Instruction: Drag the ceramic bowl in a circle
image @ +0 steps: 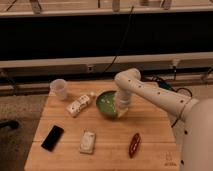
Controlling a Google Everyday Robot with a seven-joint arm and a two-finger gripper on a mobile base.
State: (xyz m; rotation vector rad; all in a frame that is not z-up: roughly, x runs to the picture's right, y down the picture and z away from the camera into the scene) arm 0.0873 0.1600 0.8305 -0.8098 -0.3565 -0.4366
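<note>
Behind the workspace I am seeing a dark wall panel with a pale ledge (60, 62) running across it and a black cable (122, 42) hanging down to it. Below that, a light wooden table (150, 131) is filling the lower part of my feed.

The ceramic bowl (106, 103) is near the middle of the table, toward the back edge, with its lighter green inside facing up. The white arm (152, 95) is reaching in from the right and bending down. The gripper (121, 111) is sitting at the bowl's right rim, touching it or just over it. I cannot tell whether the gripper is spread or pressed onto the rim, because the wrist is covering that spot.

A small translucent cup (59, 88) is standing upright at the back left corner, well apart from the bowl. A white bottle (80, 104) is lying on its side just left of the bowl. Toward the front I am seeing a black phone (52, 138) lying flat on the left, a white packet (88, 141) beside it, and a reddish-brown oblong object (134, 144) lying to the right of that.
</note>
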